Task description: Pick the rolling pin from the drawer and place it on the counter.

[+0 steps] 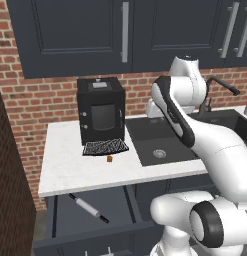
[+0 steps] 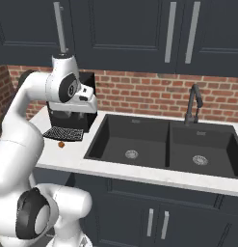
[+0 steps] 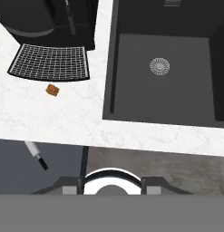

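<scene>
The rolling pin (image 1: 88, 207) is lying diagonally on the floor of the open drawer (image 1: 126, 201), below the front edge of the counter (image 1: 70, 167), untouched. The gripper (image 2: 81, 103) is hanging high above the counter near the coffee machine (image 1: 100, 109) and sink (image 1: 157, 142), fingers open and holding nothing. The pick looks not yet begun; next the hand needs lowering over the pin's white barrel.

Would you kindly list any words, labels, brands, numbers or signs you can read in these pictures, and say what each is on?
None can be read.
The coffee machine has a small pale panel on top, too blurred to show any text.
The cabinets, counter, sink, drawer and rolling pin carry no lettering.
</scene>
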Controlling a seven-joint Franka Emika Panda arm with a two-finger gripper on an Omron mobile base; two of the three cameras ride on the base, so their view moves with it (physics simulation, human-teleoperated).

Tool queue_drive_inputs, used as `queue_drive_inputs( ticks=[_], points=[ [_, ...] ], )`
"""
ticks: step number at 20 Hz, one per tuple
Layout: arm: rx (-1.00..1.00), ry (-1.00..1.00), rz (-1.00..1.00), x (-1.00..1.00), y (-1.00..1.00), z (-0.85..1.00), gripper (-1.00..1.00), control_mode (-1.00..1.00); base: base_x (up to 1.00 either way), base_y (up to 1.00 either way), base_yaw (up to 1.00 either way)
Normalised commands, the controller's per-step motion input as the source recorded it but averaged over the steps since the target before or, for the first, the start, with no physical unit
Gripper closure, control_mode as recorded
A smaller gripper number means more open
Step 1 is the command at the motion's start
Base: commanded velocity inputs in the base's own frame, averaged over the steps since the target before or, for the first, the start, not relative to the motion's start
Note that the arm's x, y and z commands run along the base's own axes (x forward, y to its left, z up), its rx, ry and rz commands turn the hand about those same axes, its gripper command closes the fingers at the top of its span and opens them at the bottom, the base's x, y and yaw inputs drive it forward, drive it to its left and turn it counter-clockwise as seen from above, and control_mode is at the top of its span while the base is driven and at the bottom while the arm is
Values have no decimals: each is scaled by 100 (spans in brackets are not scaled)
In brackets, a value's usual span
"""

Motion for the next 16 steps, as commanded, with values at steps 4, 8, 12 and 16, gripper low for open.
queue_drive_inputs(
  ticks=[4,8,12,16],
  points=[
    [0,1,0,-46,0,0,-100,-100,0,0,0],
    [0,-5,2,-91,0,-10,-100,-100,0,0,0],
    [0,-1,0,-73,-12,-28,-100,-100,0,0,0],
    [0,7,0,-26,-2,-37,-100,-100,0,0,0]
  ],
)
